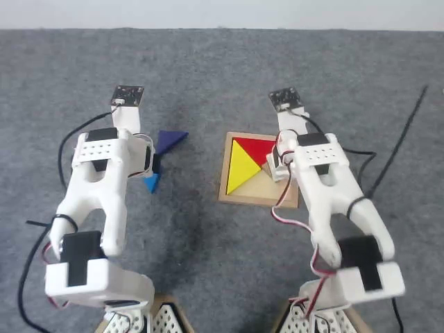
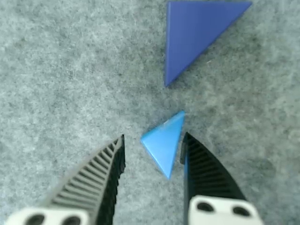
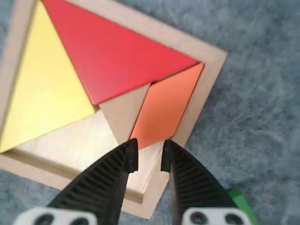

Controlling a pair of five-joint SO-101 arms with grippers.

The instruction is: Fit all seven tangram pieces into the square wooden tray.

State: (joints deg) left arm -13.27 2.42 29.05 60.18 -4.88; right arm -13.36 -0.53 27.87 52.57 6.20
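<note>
Since left gripper is open and straddles the small light-blue triangle, one finger almost touching its edge, centre it, then close squarely so it can't pivot out. Dark-blue triangle sits just beyond the tips. Right gripper, barely parted and empty, hangs over the orange parallelogram in the tray.

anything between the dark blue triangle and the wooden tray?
No. In the high view, the stretch between the dark blue triangle and the wooden tray is bare grey carpet.
</note>
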